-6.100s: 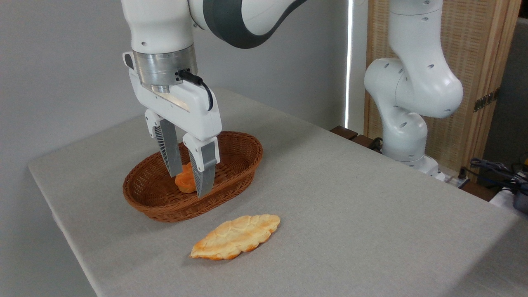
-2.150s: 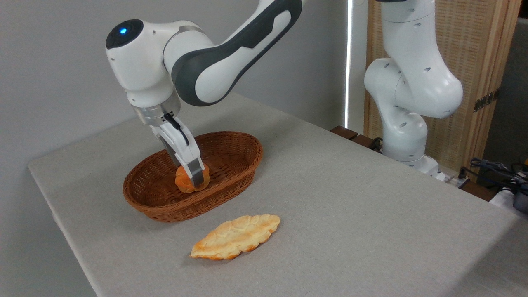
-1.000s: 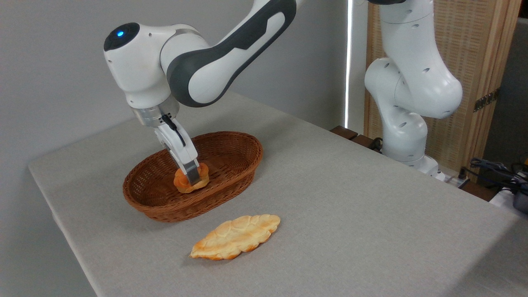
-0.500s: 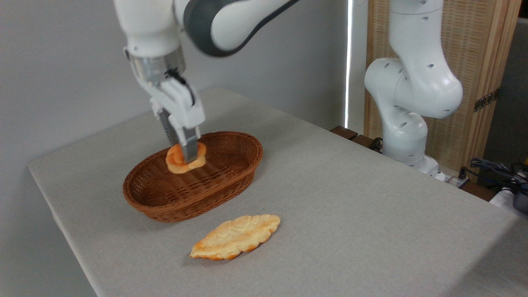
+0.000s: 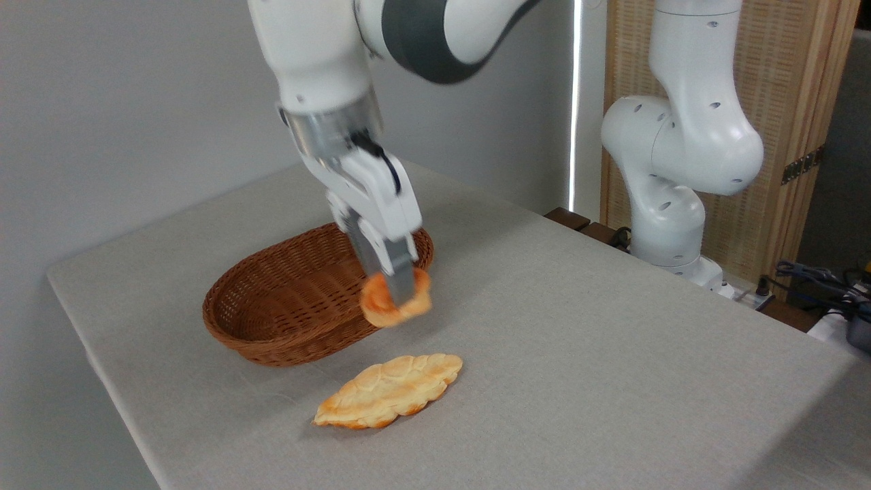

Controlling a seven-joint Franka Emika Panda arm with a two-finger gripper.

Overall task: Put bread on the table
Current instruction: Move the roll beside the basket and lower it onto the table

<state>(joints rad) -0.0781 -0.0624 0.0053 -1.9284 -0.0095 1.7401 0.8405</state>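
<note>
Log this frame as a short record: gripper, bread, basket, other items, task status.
gripper: gripper with jaws shut on the bread, in the air
bread: bun held above the basket's right rim
basket: wicker basket, nothing visible inside
other items: flat pastry lying on the table
task status: bread lifted, not yet set down

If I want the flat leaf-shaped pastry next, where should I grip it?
The pale golden leaf-shaped pastry lies flat on the grey cloth table. Probably come straight down and pinch across its narrower width at mid-length, fingers on the two long scalloped edges.
</note>
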